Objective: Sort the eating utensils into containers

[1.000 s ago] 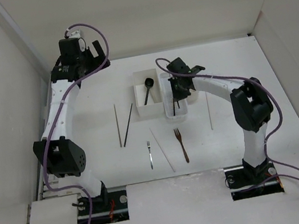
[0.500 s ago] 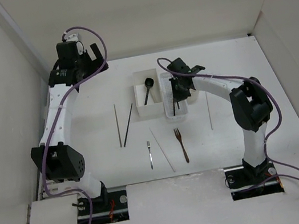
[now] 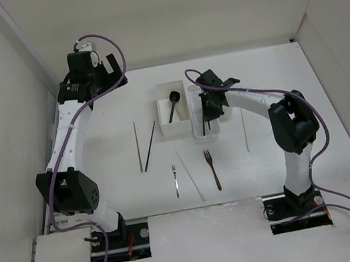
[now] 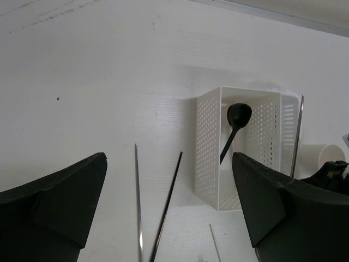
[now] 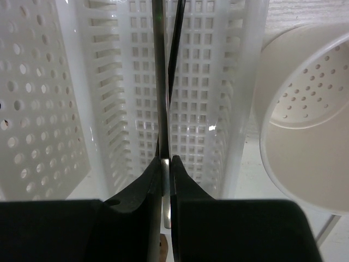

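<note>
Sorting was partly done: the black spoon (image 3: 172, 104) lay in the white square box (image 3: 173, 127), while four loose chopsticks (image 3: 150, 145), the small silver fork (image 3: 176, 179) and the brown fork (image 3: 212, 168) lay unsorted on the surface (image 3: 116, 182) nearer the bases. The right arm reached left over the narrow perforated basket (image 3: 206, 133); the right end effector (image 5: 166, 161) was pinched narrowly on one thin held chopstick (image 5: 159, 82) above the basket's inside, with the cream cup (image 5: 305, 125) just right. The left arm stretched toward the far left corner, and the left end effector (image 3: 112, 69) was spread wide, holding nothing.
</note>
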Controlling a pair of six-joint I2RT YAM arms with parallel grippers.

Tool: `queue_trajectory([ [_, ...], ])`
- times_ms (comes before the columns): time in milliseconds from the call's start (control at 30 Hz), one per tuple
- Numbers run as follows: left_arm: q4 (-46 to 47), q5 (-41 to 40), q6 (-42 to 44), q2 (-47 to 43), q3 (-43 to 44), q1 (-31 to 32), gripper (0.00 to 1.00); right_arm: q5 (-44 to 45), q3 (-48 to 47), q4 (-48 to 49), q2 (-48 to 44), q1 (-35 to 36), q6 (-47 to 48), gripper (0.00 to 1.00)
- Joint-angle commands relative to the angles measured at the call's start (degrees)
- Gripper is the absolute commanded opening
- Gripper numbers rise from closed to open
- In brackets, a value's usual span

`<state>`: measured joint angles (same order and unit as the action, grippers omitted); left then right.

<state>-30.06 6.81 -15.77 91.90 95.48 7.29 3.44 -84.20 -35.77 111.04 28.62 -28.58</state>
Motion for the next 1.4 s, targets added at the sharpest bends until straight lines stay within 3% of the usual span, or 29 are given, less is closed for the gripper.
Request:
queue_trajectory([
  [0,1.15,-0.04,-0.14,-2.78,-0.03,-0.26,0.99,0.25,1.14,0.78,-0.57,0.65,-0.95,0.01],
  [333,1.15,-0.04,-0.14,-3.30,-1.18,-0.26,0.99,0.25,2.20,0.79,-0.57,0.65,-1.48,0.01],
  [433,1.68,-0.04,-0.14,-3.30,-1.18,-0.26,0.99,0.25,2.20,1.32,0.48,0.65,-1.48,0.07],
  [500,1.68,-0.04,-0.14,-3.30,-1.18,-0.26,0.99,0.25,1.50,1.32,1.10,0.65,-1.48,0.20],
  [633,1.68,-0.04,-0.14,-3.30,-1.18,-0.26,0.99,0.25,0.45,0.79,1.10,0.65,-0.87,0.32],
  [833,1.68,-2.85,-0.14,-3.30,-1.79,-0.26,0.99,1.82,-2.28,-0.44,0.50,1.17,0.27,0.38],
  [1033,3.17,-4.35,5.90,-2.25,-7.83,-0.26,0.82,3.06,-8.86,-1.58,-2.93,1.70,2.91,0.38],
  [1167,0.11,-6.35,9.09,0.46,-12.59,0.26,0.58,6.48,-13.17,-1.58,-8.02,1.70,5.37,0.39],
  [1367,-0.70,-6.54,13.83,4.08,-19.45,2.11,0.61,8.69,-15.90,-0.09,-11.82,-0.05,7.40,0.39],
])
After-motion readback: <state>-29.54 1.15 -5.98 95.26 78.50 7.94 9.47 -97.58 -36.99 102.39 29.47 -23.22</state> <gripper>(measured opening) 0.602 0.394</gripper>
